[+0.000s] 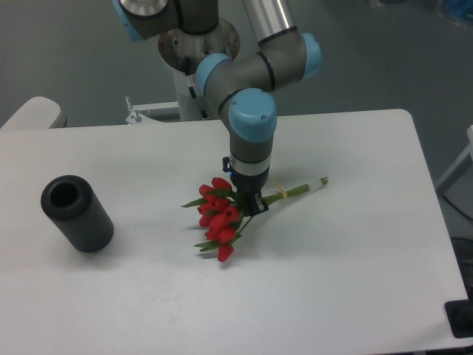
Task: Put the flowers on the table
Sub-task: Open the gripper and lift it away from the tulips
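The flowers [219,217], a bunch of red tulips with green leaves, lie low over the middle of the white table [332,281]. Their green stems [295,190], tied by a pale band, point up and to the right. My gripper [250,203] comes straight down on the bunch where the heads meet the stems and is shut on it. The lowest tulip heads look to be touching the tabletop, with only a thin shadow under them. The fingertips are mostly hidden by the leaves and blooms.
A dark grey hollow cylinder [76,214] stands upright at the left of the table. The arm's base [198,59] stands behind the far edge. A black object [461,319] sits by the front right corner.
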{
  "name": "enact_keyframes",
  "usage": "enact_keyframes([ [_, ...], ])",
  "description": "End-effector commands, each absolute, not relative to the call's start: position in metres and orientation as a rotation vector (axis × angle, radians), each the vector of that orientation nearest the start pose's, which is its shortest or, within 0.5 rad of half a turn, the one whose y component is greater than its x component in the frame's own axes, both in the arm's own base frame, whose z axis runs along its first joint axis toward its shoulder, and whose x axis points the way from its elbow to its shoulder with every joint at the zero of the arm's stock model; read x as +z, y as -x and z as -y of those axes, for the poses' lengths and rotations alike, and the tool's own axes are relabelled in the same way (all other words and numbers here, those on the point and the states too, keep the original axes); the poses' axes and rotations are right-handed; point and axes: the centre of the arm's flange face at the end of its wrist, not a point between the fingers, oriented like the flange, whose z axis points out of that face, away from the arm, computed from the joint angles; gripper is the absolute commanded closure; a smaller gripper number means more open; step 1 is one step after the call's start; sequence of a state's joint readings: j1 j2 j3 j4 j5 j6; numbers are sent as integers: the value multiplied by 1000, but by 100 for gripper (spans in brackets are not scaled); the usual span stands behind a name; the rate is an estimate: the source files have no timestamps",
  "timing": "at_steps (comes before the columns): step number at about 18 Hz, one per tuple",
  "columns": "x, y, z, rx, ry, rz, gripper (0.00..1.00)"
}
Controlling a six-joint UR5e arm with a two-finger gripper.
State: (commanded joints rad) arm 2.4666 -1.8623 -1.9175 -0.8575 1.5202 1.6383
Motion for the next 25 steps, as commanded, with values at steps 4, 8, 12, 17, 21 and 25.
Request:
enact_keyframes([
  [4, 255, 347, -454, 131, 2850, -1111, 13],
  [8, 300, 372, -473, 282, 2816, -1082, 0],
  [12, 354, 412, -493, 426, 2781, -1049, 0],
  [17, 391, 455, -507, 365, 2811, -1036, 0],
  [21, 417, 492, -503, 333, 2833, -1001, 0],
  [25, 422, 521, -482, 311, 2782, -1098, 0],
])
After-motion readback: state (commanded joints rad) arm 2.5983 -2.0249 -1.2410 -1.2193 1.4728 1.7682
